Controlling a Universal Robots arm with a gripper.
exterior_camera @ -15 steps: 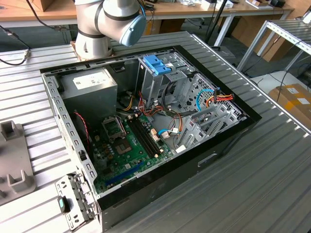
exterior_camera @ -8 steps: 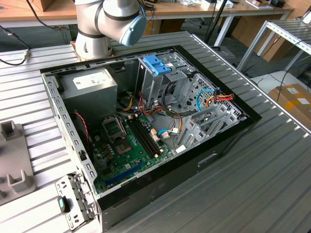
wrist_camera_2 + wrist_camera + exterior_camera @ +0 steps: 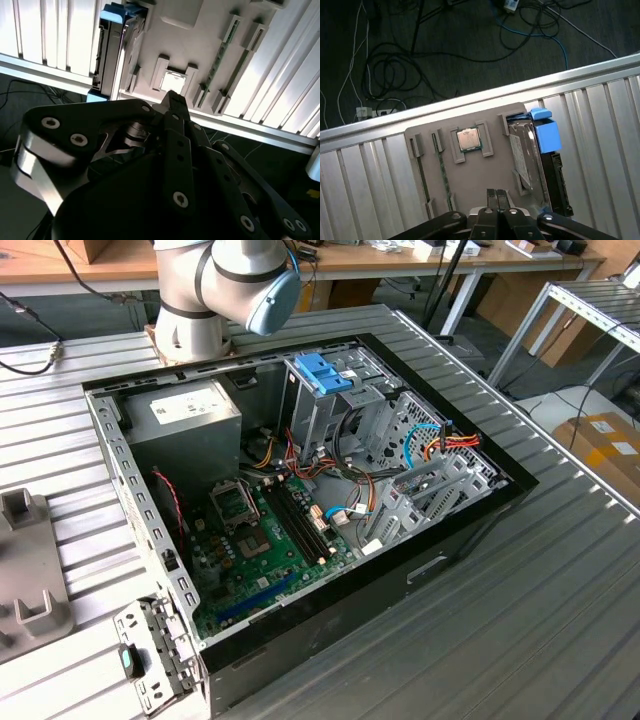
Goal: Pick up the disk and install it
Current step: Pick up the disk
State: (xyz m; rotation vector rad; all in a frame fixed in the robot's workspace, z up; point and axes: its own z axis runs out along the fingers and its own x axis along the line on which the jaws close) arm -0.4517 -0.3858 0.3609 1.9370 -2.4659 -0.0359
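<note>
disk (image 3: 527, 160) stands on edge in a slot of a matte grey moulded holder (image 3: 470, 175), which lies on the ribbed aluminium counter (image 3: 600, 100). its flat grey metal face carries a white label whose print cannot be read, and a light-blue plastic carrier caps one end. in the first wrist view the holder's slots carry, in turn, a slim green memory stick (image 3: 442, 172), a square processor chip (image 3: 468, 139) with a dull metal lid, then the disk. the black gripper (image 3: 496, 195) hovers over the holder near the chip, fingertips pressed together on nothing, apart from the disk. the second wrist view shows the same closed gripper (image 3: 172, 97), the chip (image 3: 174, 81) and the disk (image 3: 111, 55).

at the exterior view's left edge lies part of the holder (image 3: 20, 540). beside it an open black computer case (image 3: 450, 540) lies on its side, with a grey power-supply box (image 3: 185, 415) bearing an unreadable white label, a green motherboard (image 3: 260, 540) and a bare blue bracket (image 3: 322, 373) in the drive cage.
</note>
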